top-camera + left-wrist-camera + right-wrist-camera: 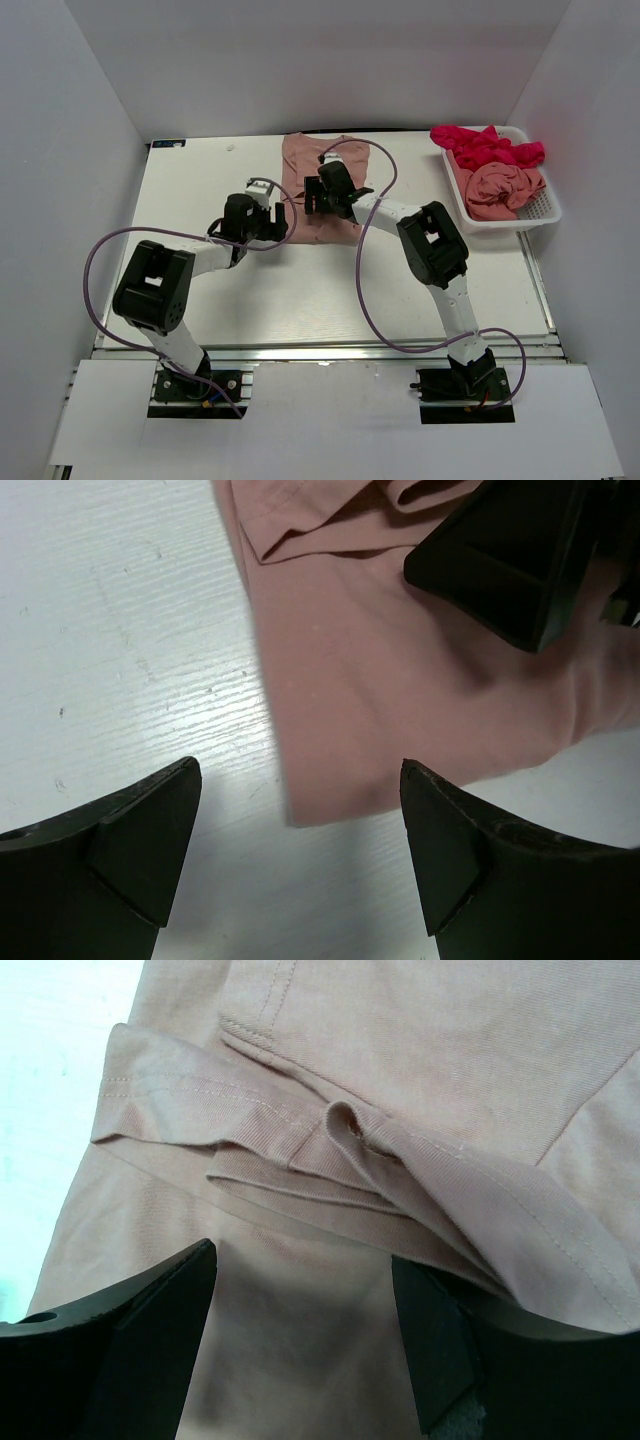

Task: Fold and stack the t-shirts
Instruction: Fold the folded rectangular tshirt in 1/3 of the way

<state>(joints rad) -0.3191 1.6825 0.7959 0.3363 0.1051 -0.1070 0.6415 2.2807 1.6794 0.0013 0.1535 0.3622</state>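
Flat salmon t-shirt [303,160] lies at the far centre of the table [200,180], long axis running away from the arm bases. Two more t-shirts sit in the white basket [545,215] at the far right, one magenta-red [485,145], one salmon and bunched [505,188].

Left gripper [298,780] is released, jaws wide, holding nothing. It hangs low at the flat shirt's near-left corner; the hem corner lies just ahead, between the fingers. Right gripper [300,1260] is also spread wide and empty. It sits right over the cloth, with a folded-in sleeve and seam just ahead of it.

Both arms reach forward and inward, and the grippers are close together on the shirt's left side. The left looks better placed for the corner, the right for the fold. Likely next is a pinch on that left edge, though the fabric isn't gripped yet.
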